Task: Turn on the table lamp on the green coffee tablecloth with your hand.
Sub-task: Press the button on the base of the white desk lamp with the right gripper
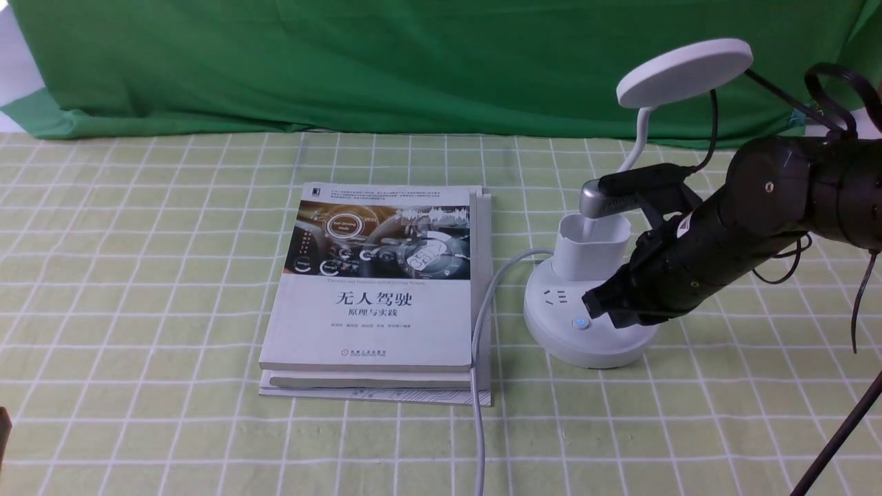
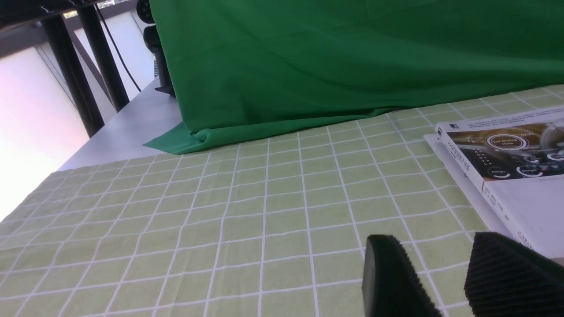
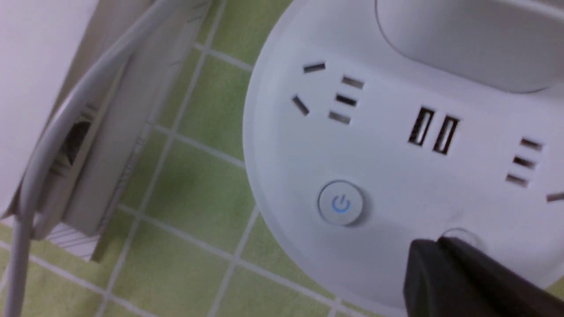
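Right tool (image 1: 598, 304) slants down onto the near right of the table lamp (image 1: 587, 253), which stands on the green coffee tablecloth (image 1: 172, 275) just right of a stack of books (image 1: 386, 289). Its fingers look pressed together and hold nothing. In the right wrist view the tip partly covers a small round button (image 3: 460, 233) beside the blue-marked power button (image 3: 340, 204). I judge the reach done and the press in hand or about to begin. The disc head (image 1: 683, 71) shows no clear glow, so the lamp seems not yet lit.

Left tool (image 2: 436, 246) hangs well above the cloth at far left, its ribbed black pads apart and empty.

The lamp is smooth matte white plastic: round base with slot sockets, cup holder, thin curved neck, flat head. The cloth is soft with a white grid, and the top book's cover is glossy
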